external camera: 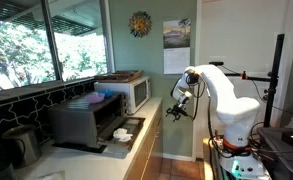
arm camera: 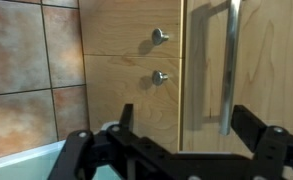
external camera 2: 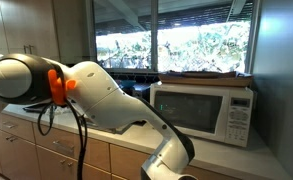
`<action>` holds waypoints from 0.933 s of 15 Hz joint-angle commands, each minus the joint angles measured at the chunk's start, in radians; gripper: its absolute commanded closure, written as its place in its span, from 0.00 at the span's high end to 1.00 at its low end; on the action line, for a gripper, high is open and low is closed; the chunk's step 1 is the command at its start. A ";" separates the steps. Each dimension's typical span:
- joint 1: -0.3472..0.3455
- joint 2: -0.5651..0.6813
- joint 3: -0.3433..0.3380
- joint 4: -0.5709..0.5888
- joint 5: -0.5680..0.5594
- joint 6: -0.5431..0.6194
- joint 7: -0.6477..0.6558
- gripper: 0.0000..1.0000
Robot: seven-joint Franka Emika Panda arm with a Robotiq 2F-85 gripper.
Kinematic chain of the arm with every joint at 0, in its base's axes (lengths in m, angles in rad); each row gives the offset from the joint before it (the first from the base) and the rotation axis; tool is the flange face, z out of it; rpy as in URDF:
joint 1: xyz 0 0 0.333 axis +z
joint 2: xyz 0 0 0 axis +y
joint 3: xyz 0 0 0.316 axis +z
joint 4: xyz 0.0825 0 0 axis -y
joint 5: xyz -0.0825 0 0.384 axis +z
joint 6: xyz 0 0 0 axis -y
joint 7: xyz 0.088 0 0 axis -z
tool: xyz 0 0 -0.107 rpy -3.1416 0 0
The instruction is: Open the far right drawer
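Observation:
My gripper is open and empty, its two black fingers spread in front of light tan wooden fronts that are all shut. Between the fingers runs a long metal bar handle on one wood panel. Beside it are two fronts, each with a small round metal knob, the other knob just below. I cannot tell for sure which front is the far right drawer. In an exterior view the gripper hangs by the counter's far end, out in front of the wood fronts.
Brown floor tiles fill the left of the wrist view, so the picture seems turned. On the counter stand a microwave and an open toaster oven. The microwave and drawers also show behind the arm.

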 commanded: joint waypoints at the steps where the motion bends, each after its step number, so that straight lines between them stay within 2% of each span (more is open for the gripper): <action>1: -0.036 0.089 0.045 0.117 0.068 -0.016 -0.013 1.00; 4: -0.036 0.115 0.052 0.161 0.049 -0.077 0.047 1.00; 5: -0.057 0.099 0.066 0.152 0.049 -0.157 0.047 1.00; 6: -0.013 0.086 0.039 0.126 0.046 -0.073 0.031 1.00; 9: -0.025 0.089 0.043 0.138 0.047 -0.133 0.037 1.00; 10: -0.005 0.102 0.031 0.143 0.039 -0.094 0.063 1.00; 14: 0.020 0.145 0.029 0.171 0.026 -0.069 0.122 1.00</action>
